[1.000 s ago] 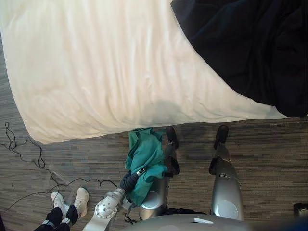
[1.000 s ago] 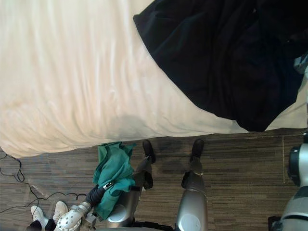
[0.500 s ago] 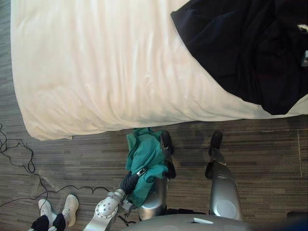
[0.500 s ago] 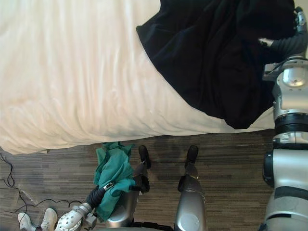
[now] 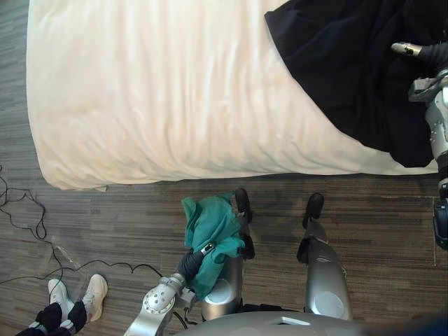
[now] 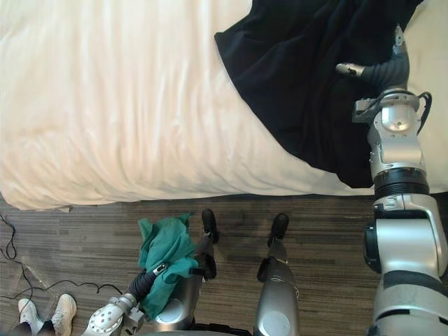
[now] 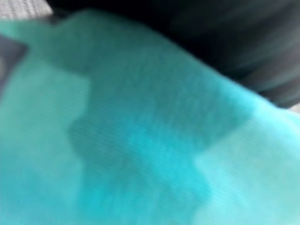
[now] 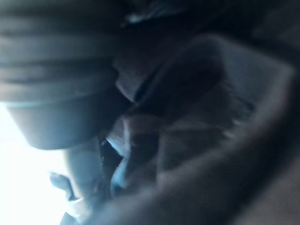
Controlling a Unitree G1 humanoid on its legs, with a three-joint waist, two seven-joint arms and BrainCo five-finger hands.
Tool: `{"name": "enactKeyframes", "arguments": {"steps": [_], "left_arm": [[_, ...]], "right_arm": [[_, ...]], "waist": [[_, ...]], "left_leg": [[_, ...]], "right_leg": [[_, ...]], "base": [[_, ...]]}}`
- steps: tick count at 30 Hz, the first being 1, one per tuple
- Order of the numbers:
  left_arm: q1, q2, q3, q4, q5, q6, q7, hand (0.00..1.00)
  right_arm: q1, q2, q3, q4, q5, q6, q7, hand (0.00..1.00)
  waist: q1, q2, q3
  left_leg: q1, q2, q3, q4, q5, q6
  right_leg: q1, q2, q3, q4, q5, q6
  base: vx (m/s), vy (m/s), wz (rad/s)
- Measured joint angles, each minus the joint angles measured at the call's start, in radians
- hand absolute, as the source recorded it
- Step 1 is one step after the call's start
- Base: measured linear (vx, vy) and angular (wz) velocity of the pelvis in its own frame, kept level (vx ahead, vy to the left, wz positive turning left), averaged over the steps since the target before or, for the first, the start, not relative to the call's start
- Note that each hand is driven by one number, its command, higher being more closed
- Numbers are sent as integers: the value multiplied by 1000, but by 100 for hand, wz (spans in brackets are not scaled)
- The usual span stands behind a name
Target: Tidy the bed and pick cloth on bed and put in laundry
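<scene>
Grey plank floor (image 5: 392, 224) is running along the near edge of a bed (image 5: 154, 91) under a white sheet; black cloth (image 6: 301, 77) is lying bunched on the bed's right part. Right hand (image 6: 381, 71) is sitting on the black cloth; right eye view is giving the whole right arm reaching over the bed edge, and right wrist view is giving dark folds up close, so its grip cannot be told. Left hand (image 5: 189, 263) is hanging low over the floor, wrapped in teal cloth (image 5: 210, 222); left wrist view is giving teal fabric against the lens, so its grasp cannot be told. A person's white shoes (image 5: 95, 290) are standing on the floor at lower left.
</scene>
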Motion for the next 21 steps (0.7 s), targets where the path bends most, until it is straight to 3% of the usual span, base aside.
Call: {"name": "enactKeyframes", "arguments": {"steps": [1,2,4,5,14,17,21], "left_arm": [[-1,0,0,1,0,0,2,100],[-3,0,0,3,0,0,3,100],[-17,0,-1,14,1,0,3,100],[-27,0,-3,25,1,-1,4,100],[-40,0,-3,37,22,2,21,100],[-44,-5,-3,37,41,5,22,100],[-53,-51,-3,37,50,19,33,100]], "right_arm": [[-22,-1,14,25,-53,-3,0,0],[-35,-3,26,41,-88,-4,0,100],[-69,-21,86,97,-177,-8,0,100],[-78,-37,109,111,-274,-7,1,100],[-98,-69,124,156,-690,28,1,100],[-60,-52,124,136,-743,49,0,100],[83,31,55,62,-760,82,-9,100]], "waist": [[-1,2,-1],[0,2,-1],[3,4,-3],[4,9,-6],[26,25,-51],[29,25,-51],[25,17,-80]], "left_leg": [[-10,-1,-5,0,2,-2],[-13,-1,-6,0,2,-2],[-15,0,-9,0,2,-4],[-21,0,-15,0,2,-6],[-34,-1,-38,5,5,-9],[-4,-1,-40,6,5,-9],[42,1,-42,6,-5,-15]], "right_leg": [[-8,0,-3,-1,1,0],[-10,0,-3,-2,2,0],[-10,1,-5,-4,3,0],[-12,1,-11,-4,3,0],[-13,2,-29,-3,2,-2],[16,2,-30,-2,-3,-2],[59,3,-34,9,-28,4]], "base": [[-12,-9,3],[0,0,0],[-10,-4,3],[-19,-7,11],[2,-6,6],[20,-6,2],[37,-25,1]]}}
